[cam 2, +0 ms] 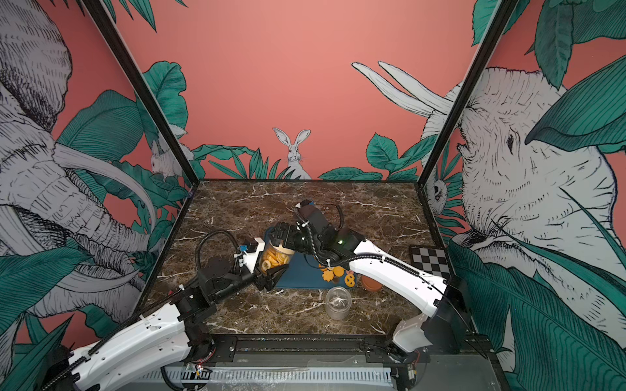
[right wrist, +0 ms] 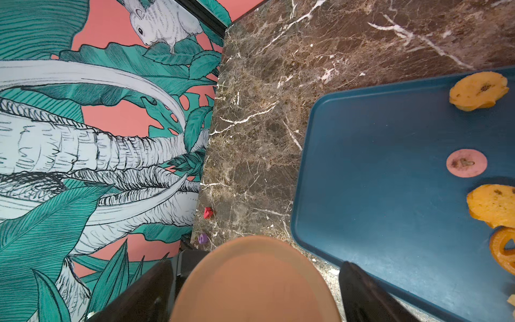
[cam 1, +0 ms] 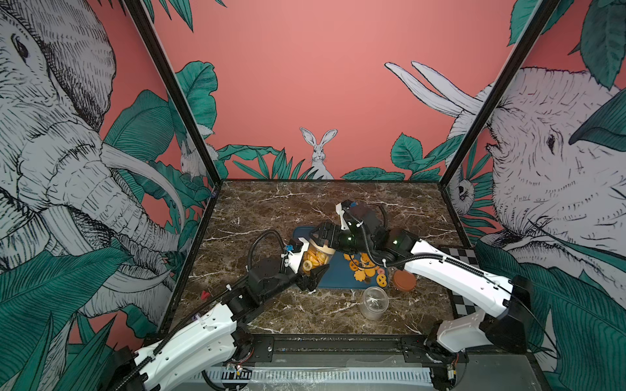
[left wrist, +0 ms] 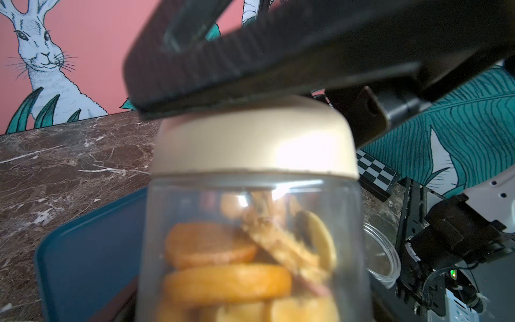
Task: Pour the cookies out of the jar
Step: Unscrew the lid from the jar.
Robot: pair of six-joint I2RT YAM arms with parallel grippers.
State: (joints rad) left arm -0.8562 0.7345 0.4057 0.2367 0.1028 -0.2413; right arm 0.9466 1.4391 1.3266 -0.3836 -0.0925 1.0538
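Observation:
A clear jar (cam 1: 316,260) (cam 2: 275,260) nearly full of orange-yellow cookies (left wrist: 225,281) is gripped at its body by my left gripper (cam 1: 313,265), which is shut on it over the left end of a blue tray (cam 1: 335,277). A cream lid (left wrist: 250,145) (right wrist: 253,284) is on the jar. My right gripper (cam 1: 321,237) (right wrist: 256,292) is open and straddles that lid, its fingers (right wrist: 367,295) on either side, with a gap showing beside one. More cookies (cam 1: 367,267) (right wrist: 478,90) lie loose on the tray.
An empty clear jar (cam 1: 374,303) stands in front of the tray, and a brown lid (cam 1: 403,281) lies to its right. A checkerboard (cam 1: 460,252) lies at the right edge. A small red block (cam 1: 204,295) lies by the left wall.

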